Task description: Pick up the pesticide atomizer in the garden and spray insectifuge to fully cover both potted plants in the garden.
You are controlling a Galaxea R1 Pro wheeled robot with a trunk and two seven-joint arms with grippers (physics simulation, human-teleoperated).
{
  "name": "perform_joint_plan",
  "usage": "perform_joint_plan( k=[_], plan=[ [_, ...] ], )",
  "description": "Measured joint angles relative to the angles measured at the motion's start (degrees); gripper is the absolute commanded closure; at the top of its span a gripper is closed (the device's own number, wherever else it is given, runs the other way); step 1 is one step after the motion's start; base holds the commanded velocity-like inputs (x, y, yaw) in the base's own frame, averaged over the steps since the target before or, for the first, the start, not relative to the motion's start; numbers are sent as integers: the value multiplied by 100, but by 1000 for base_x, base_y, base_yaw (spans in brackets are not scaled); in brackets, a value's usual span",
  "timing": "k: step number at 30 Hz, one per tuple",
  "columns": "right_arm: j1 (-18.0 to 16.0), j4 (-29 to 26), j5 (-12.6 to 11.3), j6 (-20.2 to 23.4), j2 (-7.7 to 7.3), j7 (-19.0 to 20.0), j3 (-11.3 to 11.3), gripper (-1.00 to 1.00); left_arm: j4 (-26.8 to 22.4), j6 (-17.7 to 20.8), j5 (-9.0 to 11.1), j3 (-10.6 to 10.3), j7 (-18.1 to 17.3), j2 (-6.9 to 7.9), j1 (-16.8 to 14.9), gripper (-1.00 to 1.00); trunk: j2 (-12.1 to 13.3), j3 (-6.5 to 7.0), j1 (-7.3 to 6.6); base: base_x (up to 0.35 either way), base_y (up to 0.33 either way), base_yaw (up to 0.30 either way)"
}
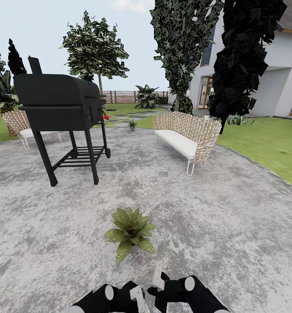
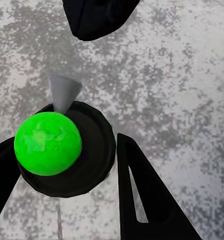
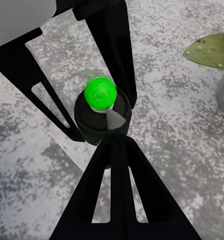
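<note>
Atomizer [image 1: 105, 116] between your grippers — open paving around near plant [image 1: 130, 232]; your grippers' [image 1: 137, 300] [image 1: 159, 278] spread — cannot tell.

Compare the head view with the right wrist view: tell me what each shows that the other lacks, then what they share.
Head view alone: a black barbecue grill, a wicker bench with a white cushion, a second small potted plant far off by the stepping stones, trees, lawn and a white house.

Right wrist view alone: a close look along black gripper fingers at a bright green ball on a dark round part.

Both: the grey paved patio and the near potted plant, of which the wrist view catches one speckled leaf.
</note>
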Motion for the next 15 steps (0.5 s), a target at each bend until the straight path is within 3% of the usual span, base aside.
perform_joint_plan(
  k=[15],
  plan=[
    [0,-1,1,0,0,0,7,100,0,-26,10,1,-20,-60,0,100,0,0,0,0,0,0]
  ],
)
